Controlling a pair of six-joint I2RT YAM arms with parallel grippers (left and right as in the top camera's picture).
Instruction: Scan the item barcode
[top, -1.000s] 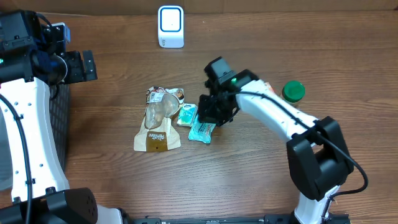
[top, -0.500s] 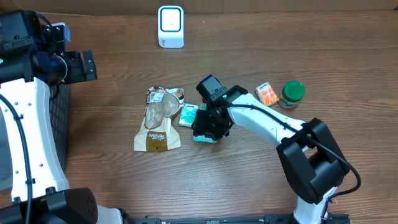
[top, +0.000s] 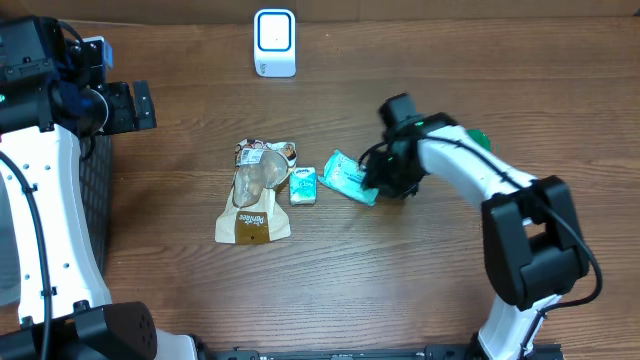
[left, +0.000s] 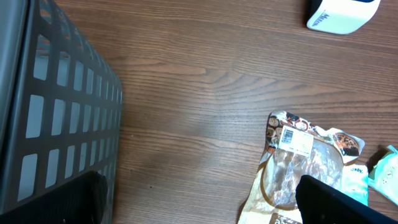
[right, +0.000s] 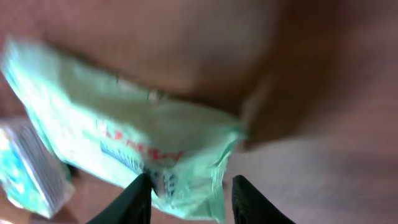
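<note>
At table (top: 400, 290) centre, 9 o'clock of right hand (top: 381, 183) | teal packet (top: 347, 176): I judge light, limp, slippery | grip edge seam | hand straddles it, clamping indeterminate

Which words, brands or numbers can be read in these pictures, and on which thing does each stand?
None reads fully.
Brown pouch: white brand word, too small.
Pouch's white label: print too small.
White scanner: dark word on its side, blurred.
Teal packet: red script, blue band, blurred.
</note>
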